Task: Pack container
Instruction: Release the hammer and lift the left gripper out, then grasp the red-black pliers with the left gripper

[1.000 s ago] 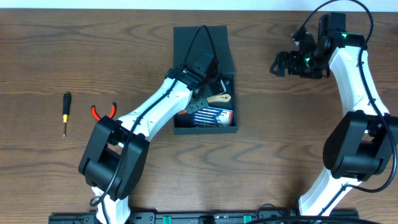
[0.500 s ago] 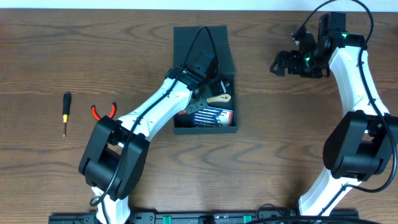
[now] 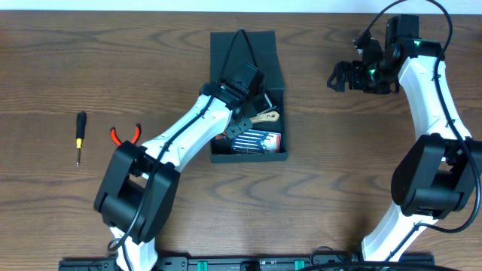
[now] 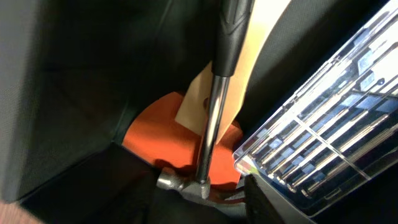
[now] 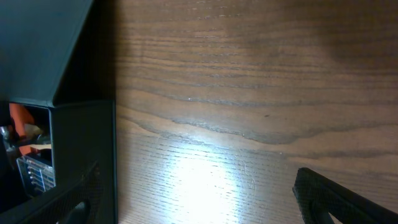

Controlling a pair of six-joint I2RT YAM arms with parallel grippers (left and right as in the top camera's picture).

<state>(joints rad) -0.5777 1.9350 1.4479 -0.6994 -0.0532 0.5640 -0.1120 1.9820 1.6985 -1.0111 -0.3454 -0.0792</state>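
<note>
The dark teal container [image 3: 276, 78] stands open at the table's centre, its flap lid [image 3: 242, 44] folded back. Inside lie a hammer [image 3: 266, 117] with a black handle, a clear case of bits [image 3: 260, 141] and an orange object [image 4: 168, 140]. My left gripper [image 3: 242, 124] reaches down into the container. In the left wrist view its fingers [image 4: 202, 199] are apart on either side of the hammer head [image 4: 183, 185], next to the clear case [image 4: 323, 130]. My right gripper [image 3: 339, 77] is open and empty above bare table to the right of the container [image 5: 74, 130].
A yellow-and-black screwdriver [image 3: 79, 138] and orange-handled pliers [image 3: 126, 134] lie on the wooden table at the left. The left arm stretches diagonally from the front to the container.
The orange object's wooden handle has shifted slightly towards the back of the container. The left wrist has moved a little. The right arm has not moved.
</note>
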